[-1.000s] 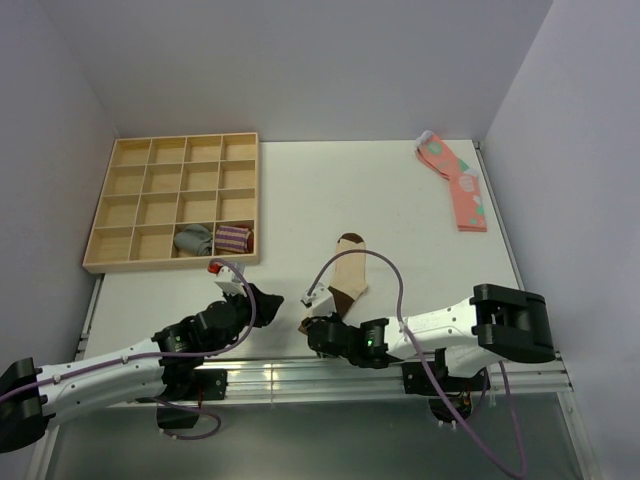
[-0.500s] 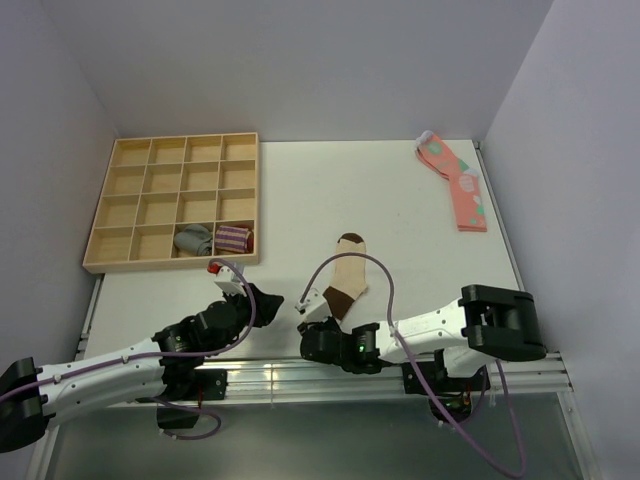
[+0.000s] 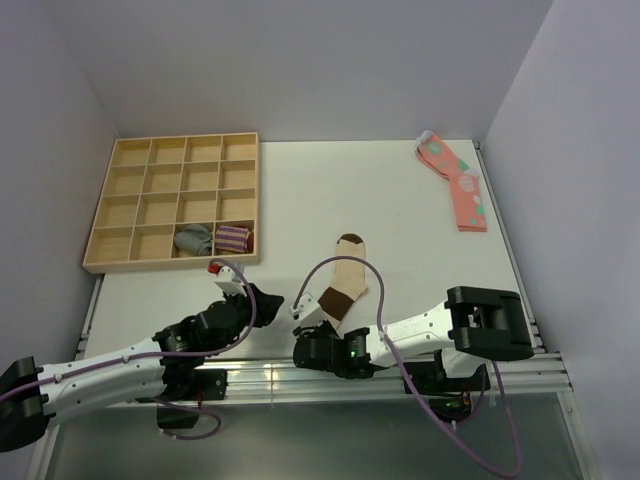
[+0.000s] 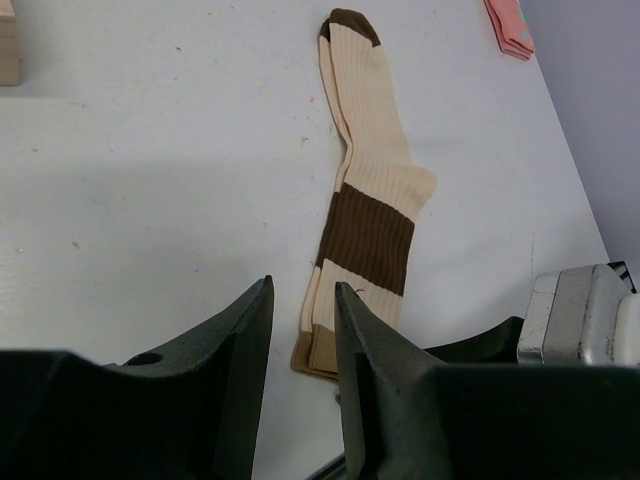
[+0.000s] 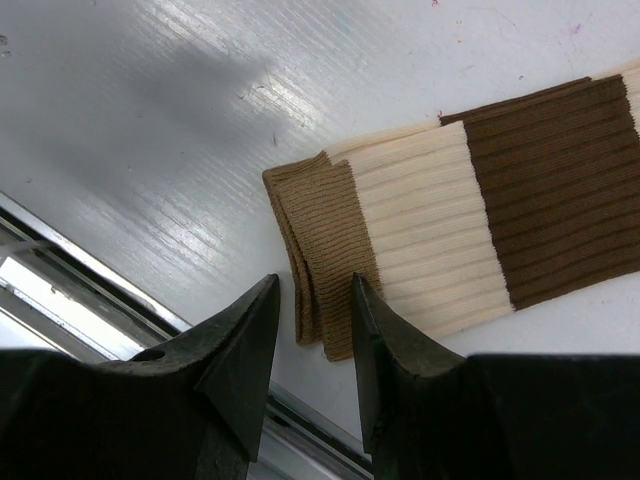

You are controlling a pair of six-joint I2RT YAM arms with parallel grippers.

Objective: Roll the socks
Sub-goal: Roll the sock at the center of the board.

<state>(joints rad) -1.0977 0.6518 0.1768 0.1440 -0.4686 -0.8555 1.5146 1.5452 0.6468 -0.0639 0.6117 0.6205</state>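
I have the right gripper [image 5: 315, 285] poised at the tan cuff of the socks [image 5: 450, 230], jaws apart and empty, likely to start the roll from this near end. The ribbed cream-and-brown pair lies flat and stacked, near-centre on the white table [image 3: 300, 190]. The left gripper [image 4: 303, 285] hovers alongside, slightly open, holding nothing.

A wooden tray [image 3: 150, 262] sits on the table [image 3: 330, 180] at far left. Its near row holds a grey rolled sock [image 3: 193, 239] beside a purple-striped one [image 3: 233, 237]. Pink socks [image 3: 458, 182] lie far right.
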